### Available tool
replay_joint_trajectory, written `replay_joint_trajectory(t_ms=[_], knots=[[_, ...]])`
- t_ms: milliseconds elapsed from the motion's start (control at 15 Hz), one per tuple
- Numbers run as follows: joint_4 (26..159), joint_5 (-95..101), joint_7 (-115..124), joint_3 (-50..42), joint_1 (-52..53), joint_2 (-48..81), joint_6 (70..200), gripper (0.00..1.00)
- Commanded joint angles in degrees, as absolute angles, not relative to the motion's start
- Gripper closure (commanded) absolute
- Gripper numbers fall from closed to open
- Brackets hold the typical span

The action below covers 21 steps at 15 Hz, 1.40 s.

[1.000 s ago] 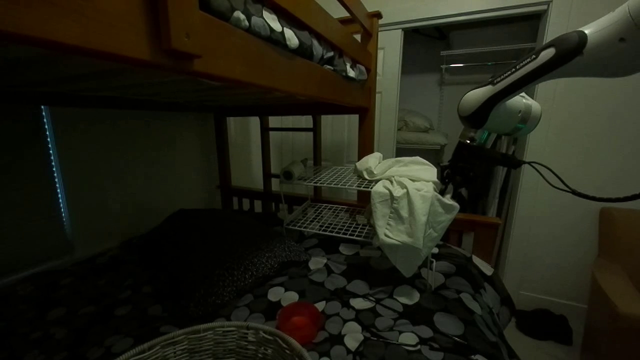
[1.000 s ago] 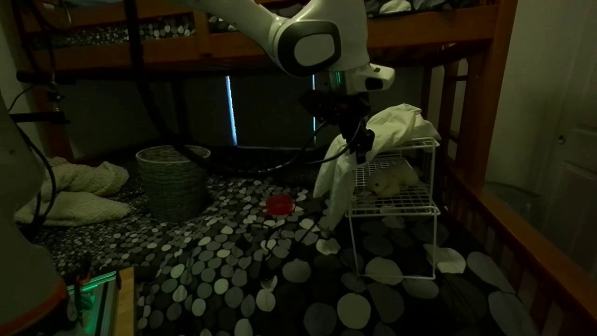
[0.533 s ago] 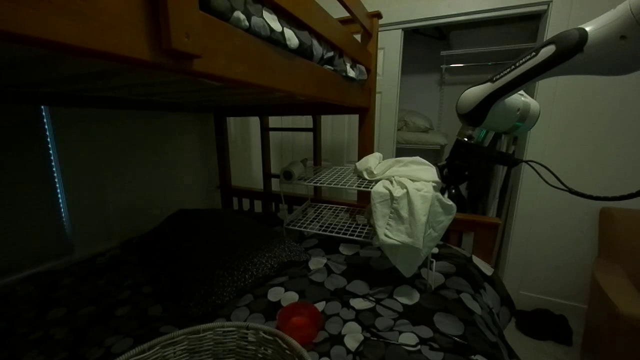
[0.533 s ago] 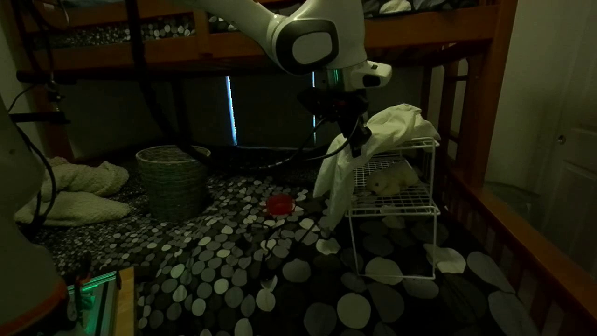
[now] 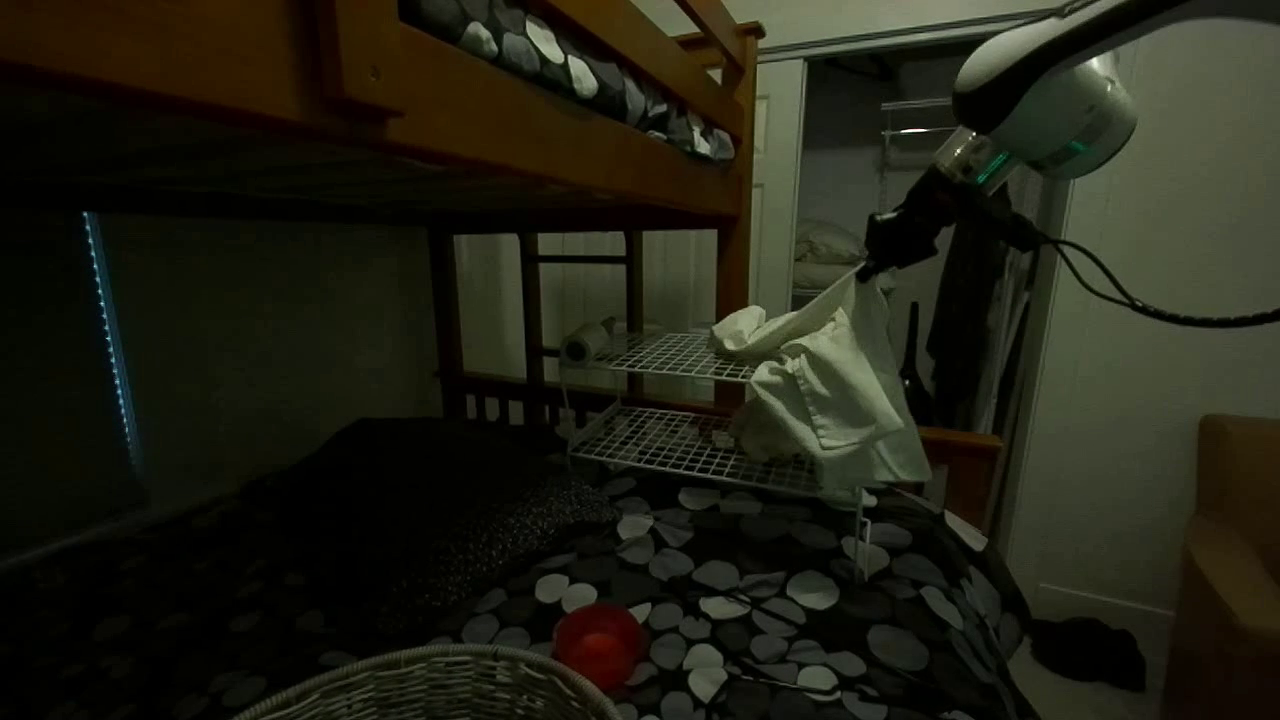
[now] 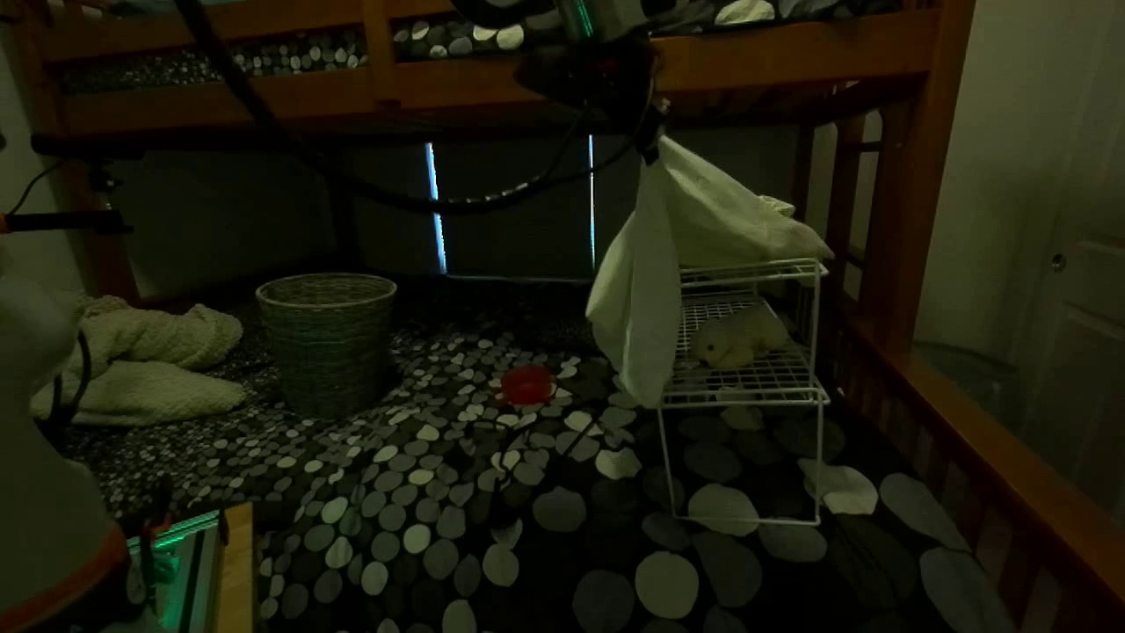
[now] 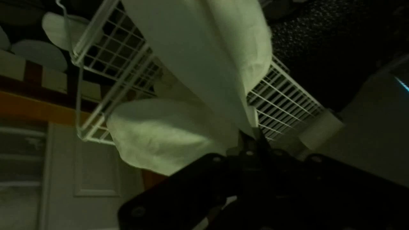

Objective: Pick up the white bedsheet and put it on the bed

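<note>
The white bedsheet (image 5: 835,390) lies over one end of the white wire rack (image 5: 670,355), partly on its top shelf and partly hanging down the side. In an exterior view it also shows as a raised peak of cloth (image 6: 646,290). My gripper (image 5: 866,270) is shut on the sheet's upper part and holds it pulled up above the rack. In the wrist view the fingertips (image 7: 252,135) are close together with the cloth (image 7: 204,64) running into them. The bed (image 6: 395,545) has a dark cover with grey and white spots and lies under the rack.
A wicker basket (image 6: 325,352), a red bowl (image 6: 527,385) and a cream blanket (image 6: 167,369) are on the bed. A plush toy (image 6: 743,338) sits on the rack's lower shelf. A white roll (image 5: 587,342) lies on its top shelf. The upper bunk's rail (image 6: 791,57) is overhead.
My gripper has risen from low beside the rack to above it. The sheet is pulled up with it into a peak, and its hanging edge is higher.
</note>
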<state>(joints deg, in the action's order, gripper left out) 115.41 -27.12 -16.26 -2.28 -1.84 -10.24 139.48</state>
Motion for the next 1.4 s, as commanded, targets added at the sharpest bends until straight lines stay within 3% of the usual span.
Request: replay_joint_trajectory(t_ms=[0,467,667,1333], knots=[[119.1,-30.8,-23.0,-3.2,3.0,-20.9,136.5,1.00],[118.6,-31.4,-28.8,-3.1,15.6,-33.6,127.0,1.00],[119.3,-33.9,-33.7,-4.3,20.1,-32.2,126.2,1.00],[131.7,-18.0,-21.6,-0.1,9.7,-15.7,142.8,1.00]])
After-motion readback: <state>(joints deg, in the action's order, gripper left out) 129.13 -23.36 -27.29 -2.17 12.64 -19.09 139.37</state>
